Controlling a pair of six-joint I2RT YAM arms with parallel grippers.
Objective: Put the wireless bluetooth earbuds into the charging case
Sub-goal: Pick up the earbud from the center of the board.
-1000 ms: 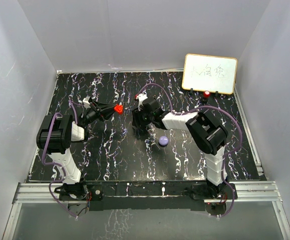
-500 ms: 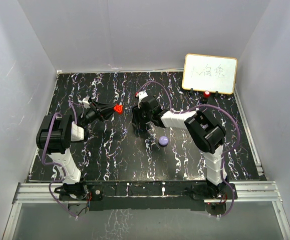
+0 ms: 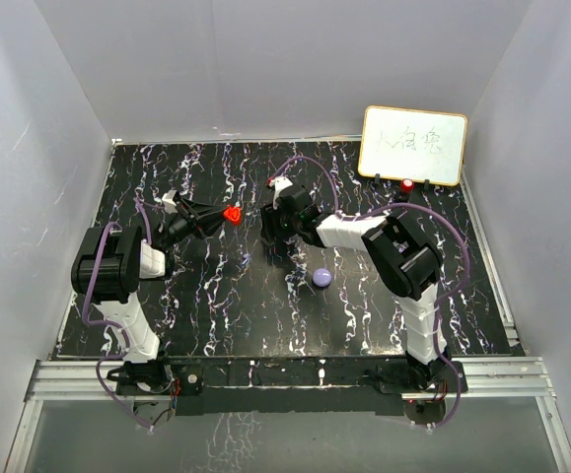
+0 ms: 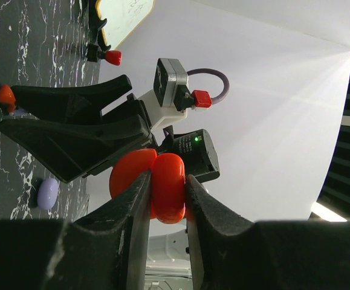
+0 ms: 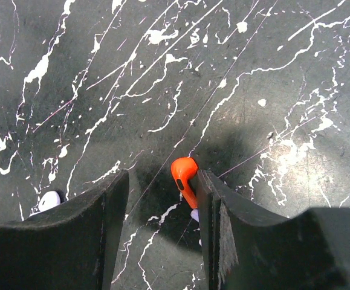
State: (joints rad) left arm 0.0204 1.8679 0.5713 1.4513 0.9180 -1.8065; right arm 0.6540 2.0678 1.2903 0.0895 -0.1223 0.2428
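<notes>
Red plastic charging case [image 4: 129,175] sits pinched tight in our left gripper [image 4: 165,187], raised off the table, probably to present its wells. At its three o'clock our right gripper [image 5: 162,178], jaws half-wide, straddles a red earbud [image 5: 184,175] lying on the marbled table [image 5: 162,72], against the three-o'clock finger.

The left gripper [image 3: 228,214], clamping a red case [image 4: 165,181], and the right gripper [image 3: 273,229] crowd mid-table, narrowly apart. A purple case [image 3: 321,278] lies near them; a whiteboard [image 3: 413,145] walls the far right corner.
</notes>
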